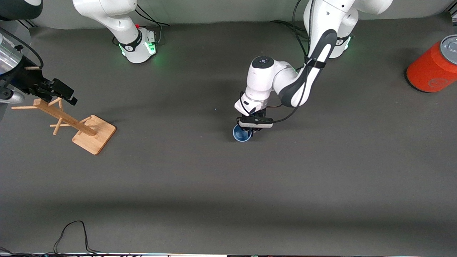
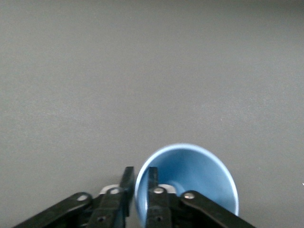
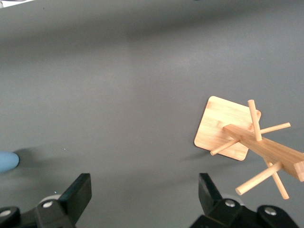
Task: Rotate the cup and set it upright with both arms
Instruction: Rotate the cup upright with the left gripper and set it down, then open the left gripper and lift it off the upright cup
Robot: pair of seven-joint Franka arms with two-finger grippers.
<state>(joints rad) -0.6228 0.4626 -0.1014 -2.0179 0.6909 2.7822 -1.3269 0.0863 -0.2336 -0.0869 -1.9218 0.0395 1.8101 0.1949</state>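
The light-blue cup [image 1: 242, 134] is near the middle of the table with its open mouth showing from above. My left gripper [image 1: 252, 129] is slightly open and opening at the cup's rim. In the left wrist view one finger [image 2: 152, 183] is inside the cup [image 2: 194, 171] and the other is outside against the wall, with the gripper [image 2: 139, 184] at the rim. I cannot tell whether the cup rests on the table. My right gripper [image 1: 63, 93] is open and empty over the wooden rack at the right arm's end; its wrist view [image 3: 144, 190] shows a sliver of the cup [image 3: 7, 161].
A wooden peg rack [image 1: 71, 123] on a square base leans under my right gripper, and it also shows in the right wrist view [image 3: 247, 137]. A large orange-red can [image 1: 433, 69] with a grey lid stands at the left arm's end. Cables lie along the table's front edge.
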